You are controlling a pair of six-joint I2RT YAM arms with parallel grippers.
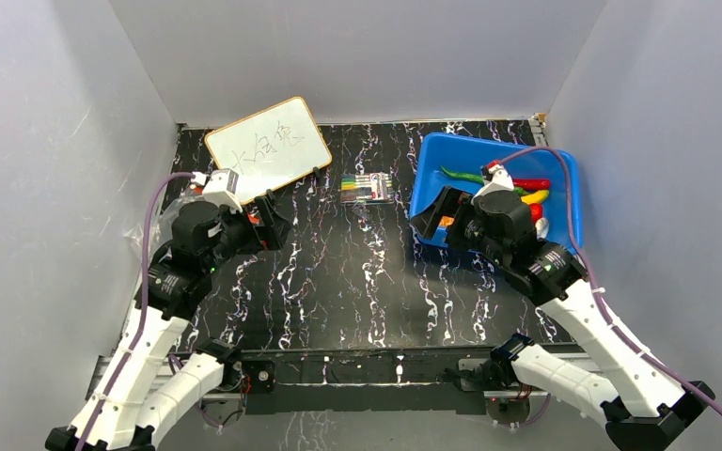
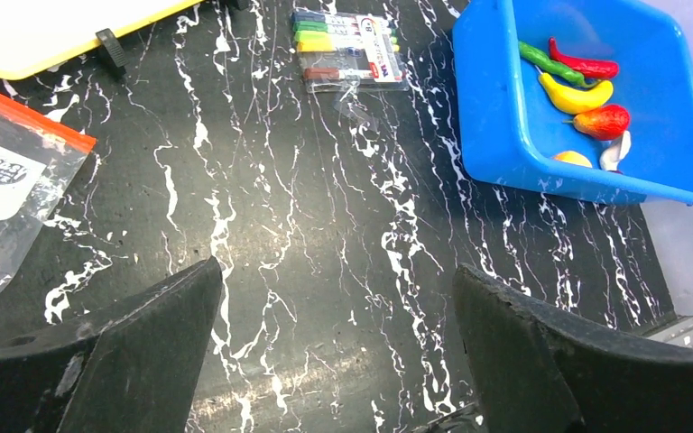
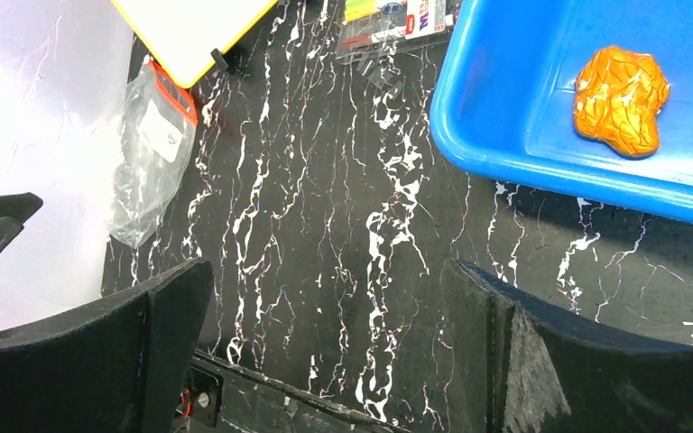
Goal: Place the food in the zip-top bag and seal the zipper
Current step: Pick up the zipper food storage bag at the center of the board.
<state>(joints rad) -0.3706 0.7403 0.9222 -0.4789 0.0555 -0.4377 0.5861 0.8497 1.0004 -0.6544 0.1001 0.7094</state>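
The food lies in a blue tub (image 1: 564, 169): a green pepper (image 2: 550, 65), red chili (image 2: 586, 65), yellow banana (image 2: 576, 95), red strawberry (image 2: 603, 120), orange fruit (image 3: 621, 99) and small white piece (image 2: 617, 152). The clear zip-top bag (image 2: 9, 198) lies flat at the table's left edge, and its orange-red zipper (image 2: 27, 115) faces the whiteboard. My left gripper (image 2: 338, 271) hovers open over bare table to the right of the bag. My right gripper (image 3: 325, 266) hangs open by the tub's near left corner. Neither gripper holds anything.
A yellow-framed whiteboard (image 1: 268, 146) leans at the back left. A pack of coloured markers (image 1: 368, 188) lies at the back centre between board and tub. Grey walls close in the black marbled table (image 1: 357, 282) on three sides.
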